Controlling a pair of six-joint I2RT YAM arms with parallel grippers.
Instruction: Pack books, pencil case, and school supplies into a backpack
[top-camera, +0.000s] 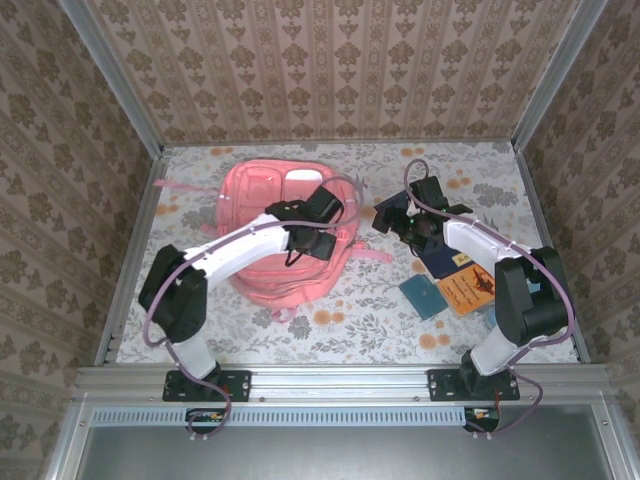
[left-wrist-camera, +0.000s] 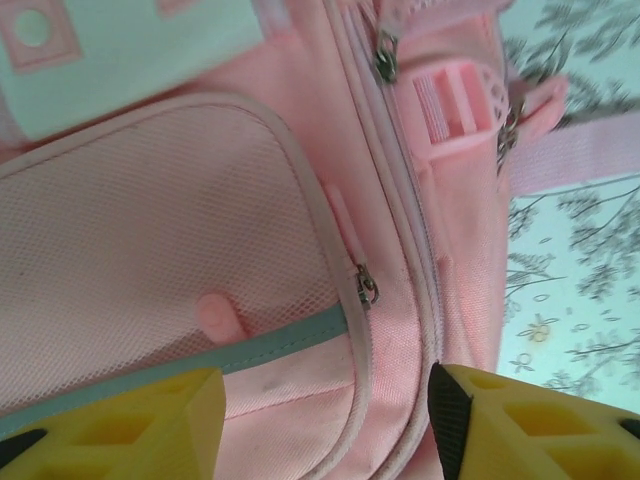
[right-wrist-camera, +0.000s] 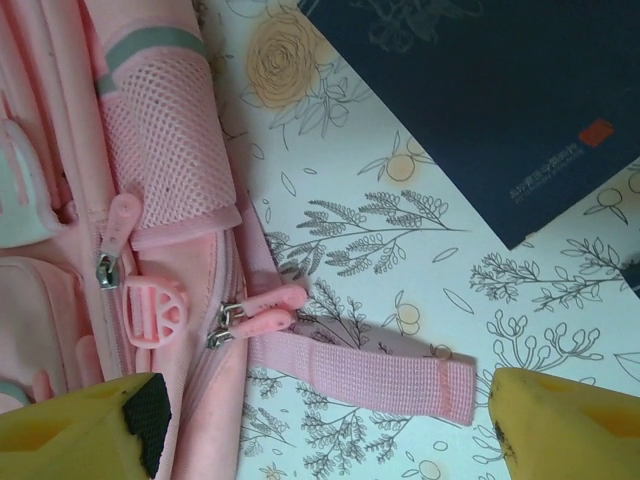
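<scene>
Our left gripper (left-wrist-camera: 325, 422) hangs open over the backpack (top-camera: 262, 190), which lies left of centre on the desk (top-camera: 380, 330), its yellow fingers (left-wrist-camera: 120, 420) spread above the mesh front pocket (left-wrist-camera: 130, 280). Our right gripper (right-wrist-camera: 325, 430) is open too, over a pink strap (right-wrist-camera: 360, 375). We see the navy book (right-wrist-camera: 480, 100) near it, with the teal book (top-camera: 423, 296) and orange book (top-camera: 470, 290) just beside that.
</scene>
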